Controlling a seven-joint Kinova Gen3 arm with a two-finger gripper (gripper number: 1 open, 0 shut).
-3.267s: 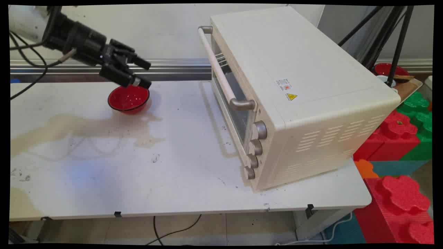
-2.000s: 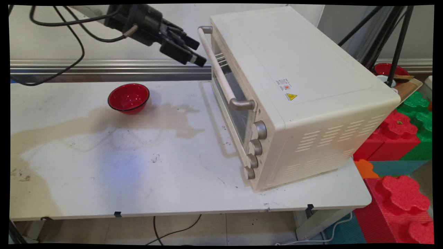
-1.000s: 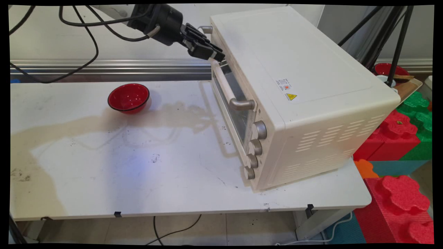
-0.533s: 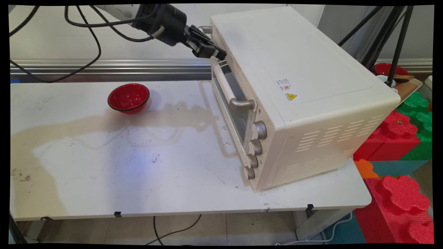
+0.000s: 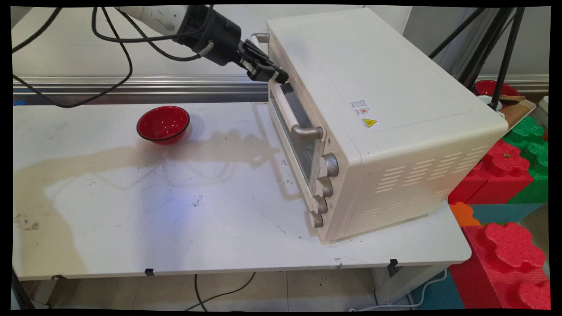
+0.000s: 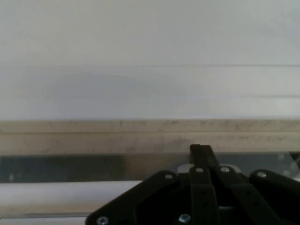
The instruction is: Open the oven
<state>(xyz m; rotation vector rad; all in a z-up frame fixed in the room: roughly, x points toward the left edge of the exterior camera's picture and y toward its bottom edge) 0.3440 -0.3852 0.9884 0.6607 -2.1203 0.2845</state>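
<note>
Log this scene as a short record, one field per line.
gripper: shut on the oven door handle, near its far end
toaster oven: cream, on the white table, door a little ajar at the top
red bowl: upright on the table, left of the oven, apart from the gripper
knobs: four, on the oven's front

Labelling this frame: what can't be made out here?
- Claw grip on the oven handle: main view too small; hand view shows only linkage.
- Oven interior: glass door seen at a steep angle.
- Second bowl, far right: partly behind tripod legs.
</note>
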